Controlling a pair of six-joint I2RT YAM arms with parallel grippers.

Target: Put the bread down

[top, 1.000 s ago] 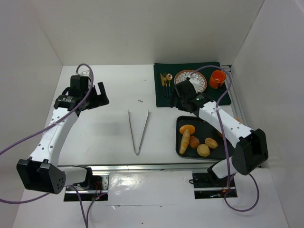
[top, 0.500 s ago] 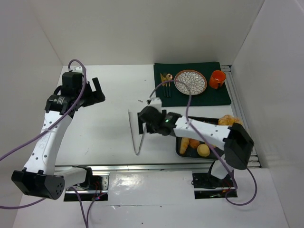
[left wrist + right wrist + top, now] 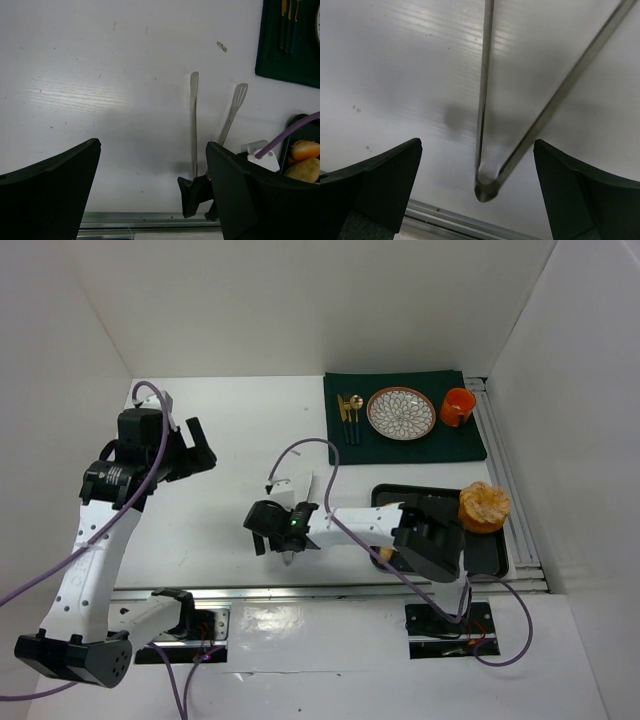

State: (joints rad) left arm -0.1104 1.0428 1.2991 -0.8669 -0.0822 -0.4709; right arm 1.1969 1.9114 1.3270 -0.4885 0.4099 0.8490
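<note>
Right gripper (image 3: 477,150) over tongs (image 3: 485,100) hinge, wide open, empty.
Hinge sits between my fingers (image 3: 375,190), long axis running straight ahead; left gripper (image 3: 154,146), also open, well off.

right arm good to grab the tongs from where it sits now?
Likely yes. The right gripper is open over the hinge end of the tongs, one finger on each side, with that end between them. Its height above the tongs is only a few centimetres.
</note>
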